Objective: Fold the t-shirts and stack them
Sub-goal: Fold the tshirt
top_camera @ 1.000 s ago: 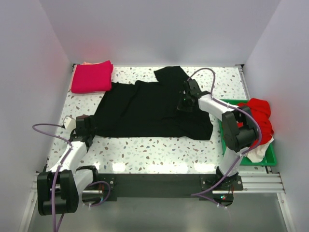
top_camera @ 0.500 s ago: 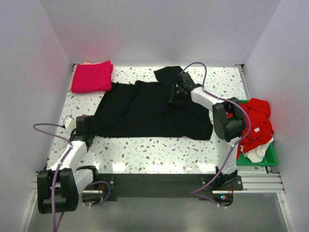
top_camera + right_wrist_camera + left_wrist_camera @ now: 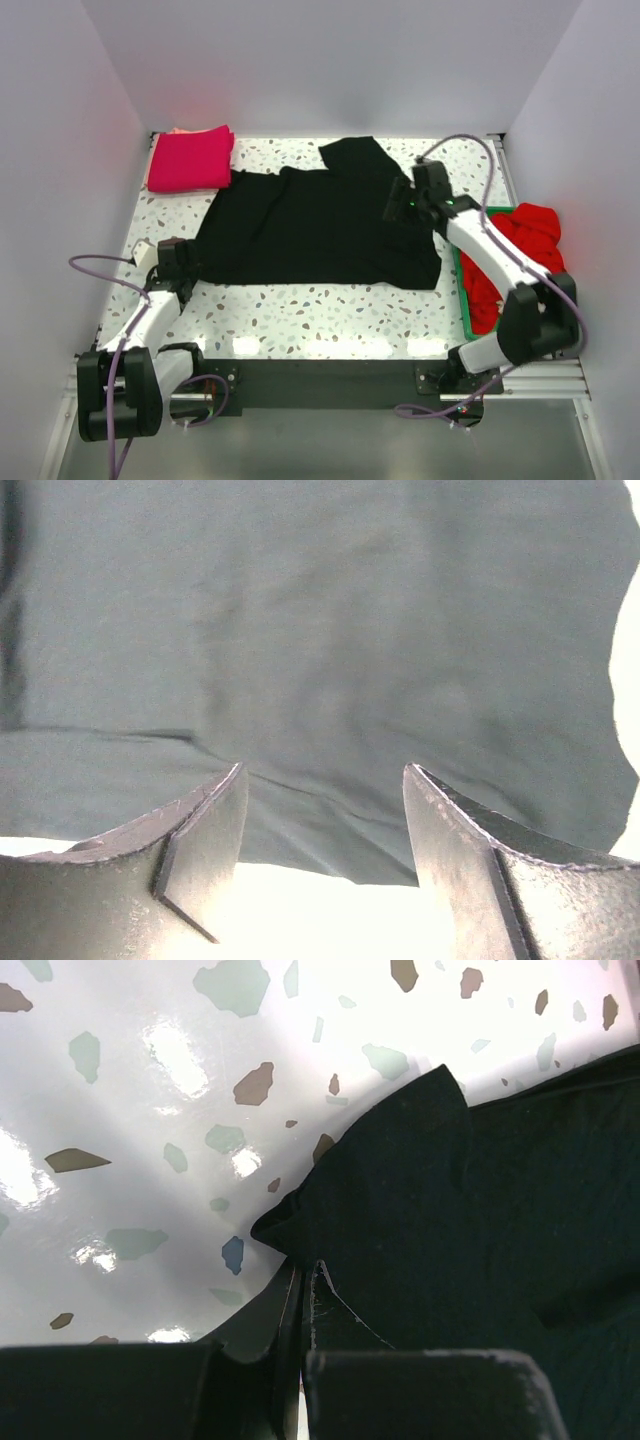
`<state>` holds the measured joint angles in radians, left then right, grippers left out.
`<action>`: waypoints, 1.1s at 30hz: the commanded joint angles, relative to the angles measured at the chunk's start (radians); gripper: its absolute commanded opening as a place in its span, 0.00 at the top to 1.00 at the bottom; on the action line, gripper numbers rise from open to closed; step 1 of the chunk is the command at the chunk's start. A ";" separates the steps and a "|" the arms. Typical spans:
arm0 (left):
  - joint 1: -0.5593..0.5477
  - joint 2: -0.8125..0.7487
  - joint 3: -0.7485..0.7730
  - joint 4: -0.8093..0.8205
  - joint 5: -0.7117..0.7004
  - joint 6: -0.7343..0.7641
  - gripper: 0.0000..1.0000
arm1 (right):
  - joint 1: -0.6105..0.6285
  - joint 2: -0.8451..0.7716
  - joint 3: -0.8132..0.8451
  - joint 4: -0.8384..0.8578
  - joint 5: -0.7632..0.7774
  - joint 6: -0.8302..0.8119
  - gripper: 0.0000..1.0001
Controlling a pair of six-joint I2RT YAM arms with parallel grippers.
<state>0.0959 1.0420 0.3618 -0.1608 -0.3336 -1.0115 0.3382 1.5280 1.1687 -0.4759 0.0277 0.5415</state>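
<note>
T-shirt in black [image 3: 300,225] lies flat, left hand [image 3: 303,1290] clamped on its corner (near-left), right hand [image 3: 324,772] spread wide above its right side.

The left arm [image 3: 145,320] reaches a short way forward from its base and stays low. The left gripper [image 3: 300,1295] has its jaws pressed together on a corner of the black t-shirt [image 3: 450,1210]. The right arm [image 3: 495,255] bends at an elbow out to its right and stretches its forearm forward and inward, and the right gripper [image 3: 325,820] holds its fingers [image 3: 205,830] spread apart with nothing between them.
</note>
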 commanded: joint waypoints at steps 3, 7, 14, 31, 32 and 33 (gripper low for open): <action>0.002 -0.031 -0.003 0.060 0.011 0.007 1.00 | -0.125 -0.250 -0.258 -0.098 0.159 -0.011 0.35; 0.004 -0.027 -0.003 0.076 0.028 0.005 1.00 | -0.151 -0.380 -0.366 -0.139 0.216 -0.015 0.36; 0.004 -0.019 0.002 0.087 0.056 0.004 1.00 | -0.176 -0.413 -0.437 -0.162 0.198 0.037 0.37; 0.005 -0.007 -0.017 0.104 0.082 0.013 1.00 | -0.176 -0.338 -0.517 -0.013 0.095 0.120 0.58; 0.004 -0.005 -0.015 0.103 0.081 0.013 1.00 | -0.174 -0.335 -0.506 -0.013 0.097 0.118 0.63; 0.005 -0.005 -0.014 0.098 0.079 0.013 1.00 | -0.176 -0.333 -0.497 -0.021 0.100 0.115 0.67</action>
<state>0.0959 1.0348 0.3496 -0.0956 -0.2558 -1.0111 0.1642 1.2144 0.6392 -0.5255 0.1131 0.6464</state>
